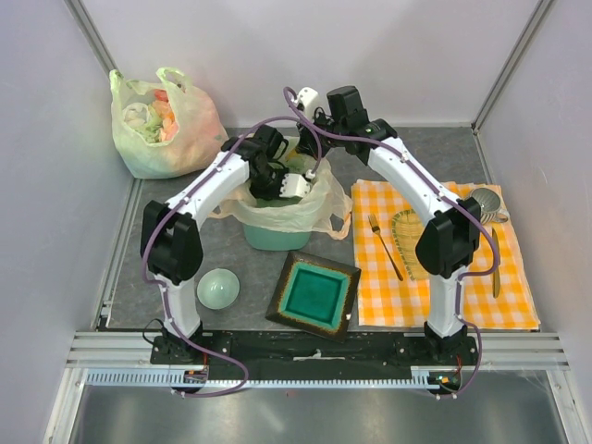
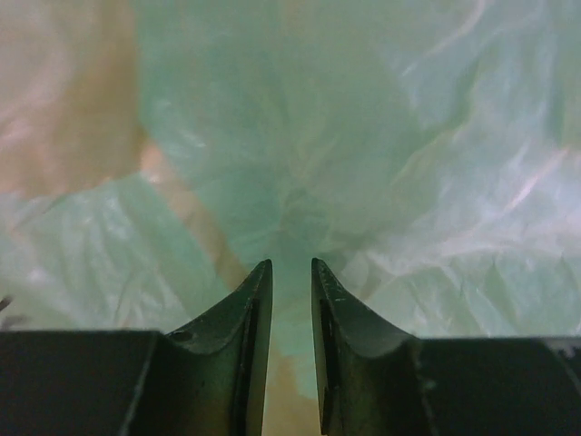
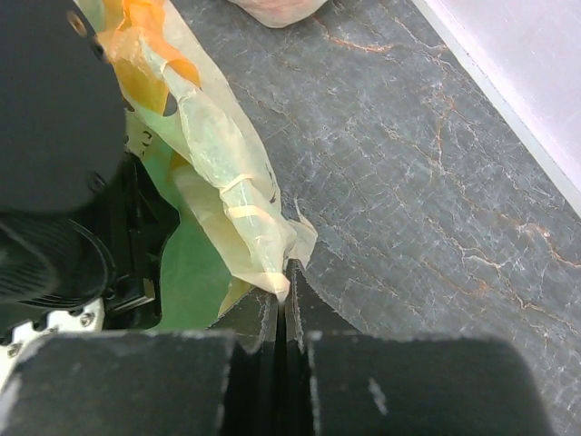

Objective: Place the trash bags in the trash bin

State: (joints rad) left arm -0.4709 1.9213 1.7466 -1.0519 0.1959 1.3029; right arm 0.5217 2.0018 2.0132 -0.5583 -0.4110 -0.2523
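Observation:
The mint-green trash bin (image 1: 276, 239) stands mid-table. The peach-cream trash bag (image 1: 305, 208) is draped over its rim and lines its inside. My left gripper (image 1: 277, 185) reaches down into the bin. In the left wrist view its jaws (image 2: 290, 265) are slightly apart with nothing between them, pressed close to the crinkled bag film (image 2: 408, 182). My right gripper (image 1: 310, 153) is at the bin's back rim. In the right wrist view it (image 3: 286, 286) is shut on a twisted edge of the bag (image 3: 227, 173), with the bin's green (image 3: 186, 272) beside it.
A yellow-green stuffed bag (image 1: 162, 120) sits at the back left corner. A pale green bowl (image 1: 218, 288) and a square teal dish (image 1: 314, 294) lie in front of the bin. An orange checked cloth (image 1: 388, 296) with a fork (image 1: 384, 245) lies on the right.

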